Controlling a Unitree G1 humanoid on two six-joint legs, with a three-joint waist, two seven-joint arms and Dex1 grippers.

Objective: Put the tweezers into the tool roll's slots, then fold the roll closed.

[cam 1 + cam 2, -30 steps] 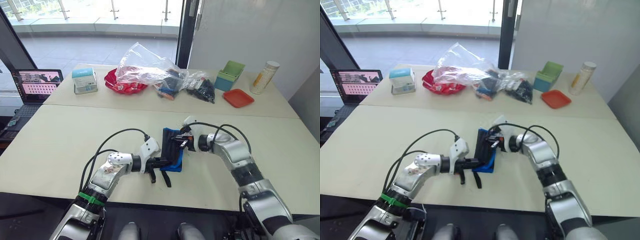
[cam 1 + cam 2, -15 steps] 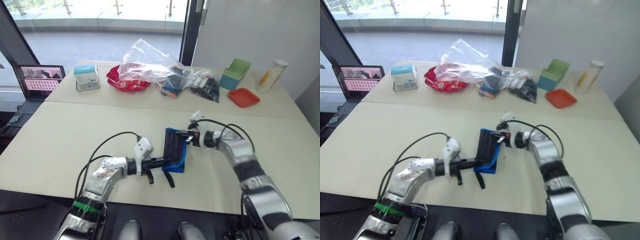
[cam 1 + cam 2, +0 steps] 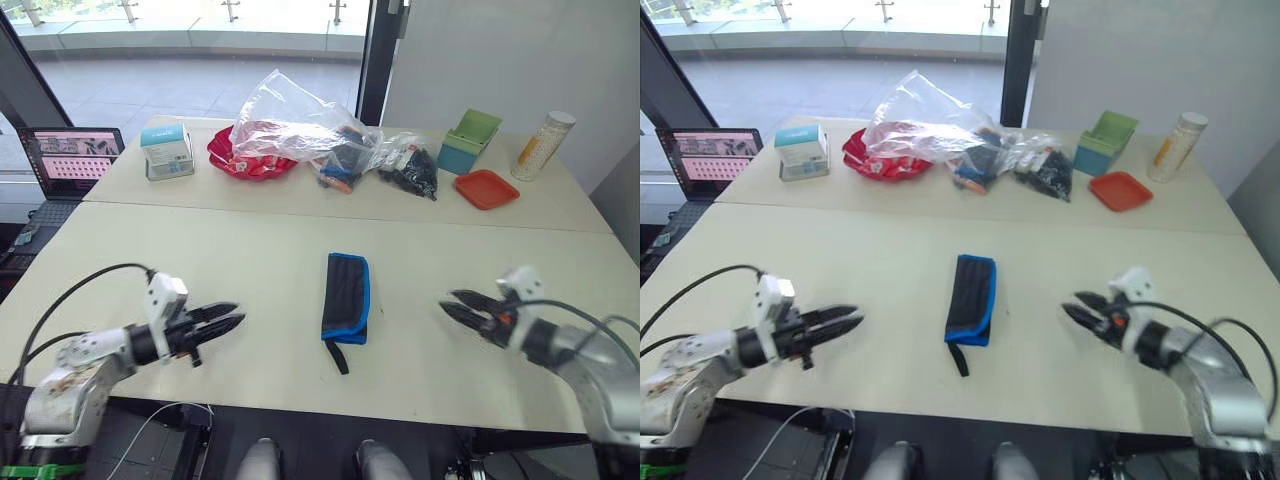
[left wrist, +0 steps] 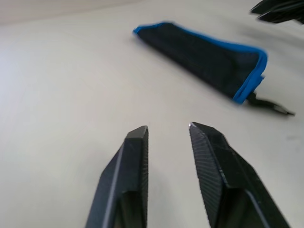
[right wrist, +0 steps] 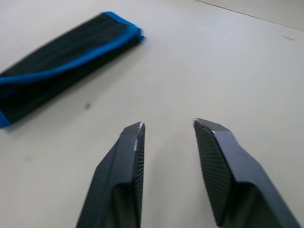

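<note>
Black fingers, left gripper [image 3: 228,322]: parted by a narrow gap and holding nothing, low over the pale table [image 3: 250,260], pointing toward the tool roll. In the left wrist view both fingers [image 4: 128,171] have bare table between them.
Right gripper [image 3: 455,304]: fingers likewise spread apart and empty, tips aimed at the roll from the robot's right. Right wrist view shows the two fingers [image 5: 124,166] with clear table surface in the gap.
Gripper spacing: each stands well apart from the roll, one on either side, neither touching it.
Tool roll [image 3: 346,297]: folded shut into a narrow black strip with bright blue edging, lying flat on the near table between the two grippers (long axis running away from the robot).
Strap [image 3: 338,355]: short, black, trailing from the roll's near end onto the table.
Tweezers: cannot tell; nothing of them is visible with the roll closed.
Far table [image 3: 200,190]: butted against the near one along a seam.
Far table, left to right: pale box with a teal top [image 3: 166,150]; red bowl [image 3: 240,160]; crumpled clear plastic bag [image 3: 295,125] lying partly over the bowl; dark small items in bags [image 3: 405,170]; green and blue bins [image 3: 468,140]; orange tray [image 3: 487,189]; tall cylindrical container [image 3: 543,145].
Beyond the table's left edge: an open laptop [image 3: 72,160] with its screen lit.
</note>
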